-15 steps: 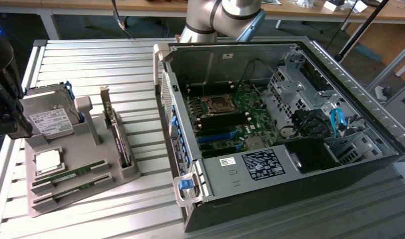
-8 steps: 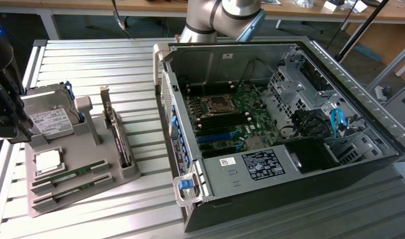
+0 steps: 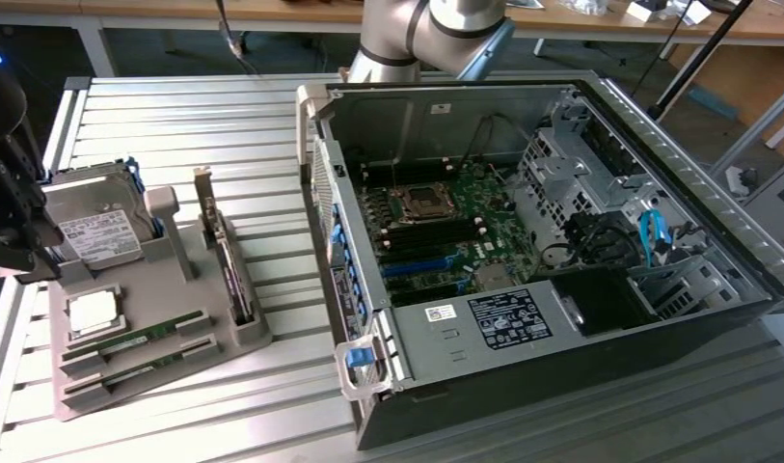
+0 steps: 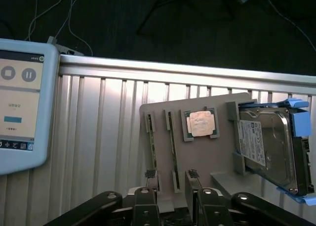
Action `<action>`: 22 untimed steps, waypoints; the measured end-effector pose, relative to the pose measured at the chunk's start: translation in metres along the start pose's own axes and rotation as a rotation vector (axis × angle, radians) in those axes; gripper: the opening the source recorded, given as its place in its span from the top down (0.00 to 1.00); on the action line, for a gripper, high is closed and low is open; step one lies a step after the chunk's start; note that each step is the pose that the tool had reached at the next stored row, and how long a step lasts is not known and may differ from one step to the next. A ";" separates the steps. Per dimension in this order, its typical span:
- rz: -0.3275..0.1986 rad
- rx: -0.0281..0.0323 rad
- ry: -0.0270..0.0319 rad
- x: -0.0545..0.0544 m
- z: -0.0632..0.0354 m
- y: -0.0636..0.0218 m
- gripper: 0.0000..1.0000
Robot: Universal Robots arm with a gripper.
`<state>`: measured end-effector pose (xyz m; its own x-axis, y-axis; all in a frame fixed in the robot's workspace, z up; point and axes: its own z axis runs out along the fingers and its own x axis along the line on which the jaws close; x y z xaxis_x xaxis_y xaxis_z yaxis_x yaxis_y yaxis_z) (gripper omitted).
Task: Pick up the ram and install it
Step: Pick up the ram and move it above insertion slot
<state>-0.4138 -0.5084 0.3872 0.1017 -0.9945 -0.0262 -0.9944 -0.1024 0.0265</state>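
On the ribbed metal bench (image 3: pixel 173 106), the tool (image 4: pixel 171 175) is hovering released over the ram (image 4: pixel 172 137) in the grey tray (image 4: pixel 207 157) at 8 o'clock from the computer case (image 3: pixel 495 376), needing fingers (image 4: pixel 147 201) squared across its long edges.

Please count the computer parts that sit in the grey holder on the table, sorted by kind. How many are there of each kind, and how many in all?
Ram sticks: 2
Processor chip: 1
Hard drive: 1
Card with metal bracket: 1
Total: 5
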 end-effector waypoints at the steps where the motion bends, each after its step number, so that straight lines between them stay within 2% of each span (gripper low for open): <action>1: -0.018 -0.0005 0.0005 0.000 0.0001 0.0000 0.64; 3: -0.058 -0.0019 0.0017 0.000 0.0031 0.0000 0.64; 14: -0.175 -0.0076 0.0045 0.003 0.0248 -0.0004 0.64; 22: -0.188 -0.0084 0.0071 0.015 0.0347 0.0005 0.64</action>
<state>-0.4138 -0.5222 0.3521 0.2857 -0.9580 -0.0245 -0.9576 -0.2864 0.0301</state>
